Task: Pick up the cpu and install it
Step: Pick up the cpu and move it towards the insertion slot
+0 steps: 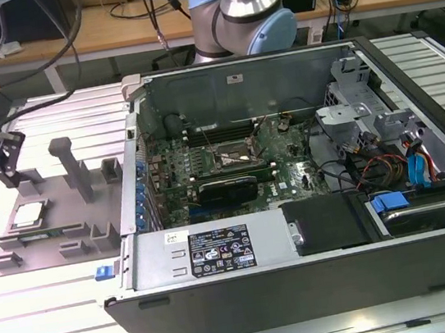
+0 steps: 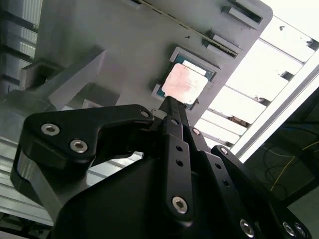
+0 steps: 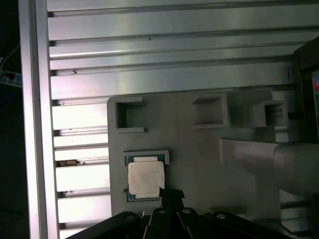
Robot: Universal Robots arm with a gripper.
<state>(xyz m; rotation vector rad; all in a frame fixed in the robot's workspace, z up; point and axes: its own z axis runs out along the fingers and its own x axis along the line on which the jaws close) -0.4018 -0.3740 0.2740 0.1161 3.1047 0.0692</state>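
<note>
The cpu (image 2: pixel 182 83) was seen lying flat, silvery top upward, in a shallow square recess of the grey plastic tray (image 2: pixel 99 30). In the exterior view that recess was placed near the tray's edge at the exterior view's left. The tray itself was laid on the slatted metal surface (image 1: pixel 62 321), just beside the open computer case (image 1: pixel 307 295) and toward the surface's edge at the exterior view's left.

The gripper (image 2: pixel 168 103) was held over the tray, closed to a narrow tip. In both wrist views that tip was lined up with 1 edge of the cpu, near a corner, though whether contact was made could not be told. The cpu was not gripped and lay seated in its recess.

A tall upright block (image 1: pixel 69 167) was seen standing on the tray, between the cpu and the case. Inside the case the motherboard (image 1: pixel 290 178) was exposed, with the dark square socket (image 1: pixel 234 157) near its middle, well apart from the cpu. The arm's grey and blue joint (image 1: pixel 241 6) was seen behind the case's far wall.
</note>
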